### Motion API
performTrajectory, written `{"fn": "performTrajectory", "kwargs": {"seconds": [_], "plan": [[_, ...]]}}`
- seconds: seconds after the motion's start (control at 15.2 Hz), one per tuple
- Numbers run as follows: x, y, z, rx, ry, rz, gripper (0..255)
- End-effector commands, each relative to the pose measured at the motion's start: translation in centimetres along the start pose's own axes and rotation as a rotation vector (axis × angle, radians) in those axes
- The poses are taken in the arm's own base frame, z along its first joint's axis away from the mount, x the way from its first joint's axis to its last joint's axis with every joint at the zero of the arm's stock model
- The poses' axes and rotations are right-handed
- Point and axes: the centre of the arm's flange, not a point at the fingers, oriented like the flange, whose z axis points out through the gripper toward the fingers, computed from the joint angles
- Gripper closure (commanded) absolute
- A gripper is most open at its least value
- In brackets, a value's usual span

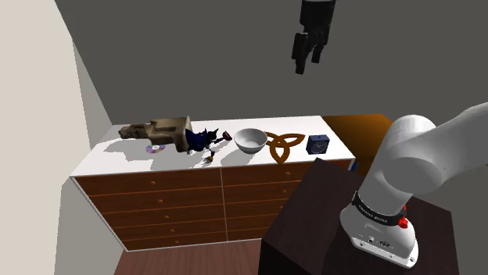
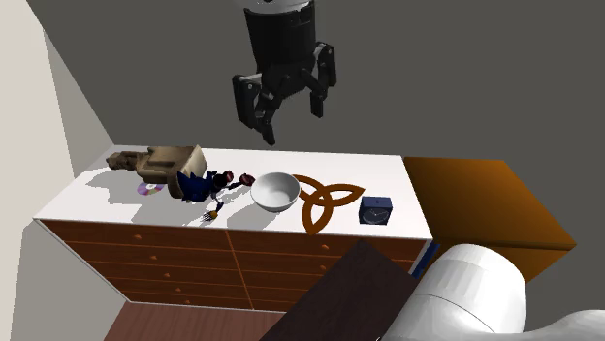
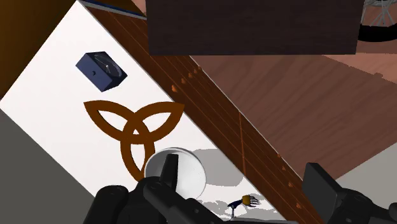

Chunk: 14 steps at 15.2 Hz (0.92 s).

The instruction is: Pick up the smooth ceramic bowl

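Observation:
A plain white bowl (image 1: pixel 249 140) (image 2: pixel 275 192) stands upright near the middle of the white dresser top (image 1: pixel 117 160), close to its front edge. My black gripper (image 1: pixel 307 51) (image 2: pixel 286 107) hangs high above the dresser, open and holding nothing. From the shoulder view it is above and right of the bowl. In the wrist view the bowl (image 3: pixel 189 170) lies far below, just beside one of the fingers (image 3: pixel 168 173), and the other finger stands well apart from it.
Beside the bowl lie a brown trefoil knot (image 1: pixel 281 144) (image 3: pixel 135 127) and a small dark blue clock (image 1: pixel 318 144) (image 3: pixel 102 69). On its other side are a dark blue figure (image 1: pixel 202 141) and a tan object (image 1: pixel 160 131). An orange-brown surface (image 2: pixel 480 199) adjoins the dresser, whose drawers (image 1: pixel 180 203) face the dark stand (image 1: pixel 313 211).

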Motion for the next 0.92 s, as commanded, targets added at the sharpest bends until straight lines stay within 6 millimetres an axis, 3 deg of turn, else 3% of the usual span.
{"fn": "performTrajectory", "kwargs": {"seconds": [0.0,0.86], "plan": [[0.0,0.0,0.0,0.000,0.000,0.000,0],[8.8,0.7,14.6,0.002,0.013,-0.052,0]]}}
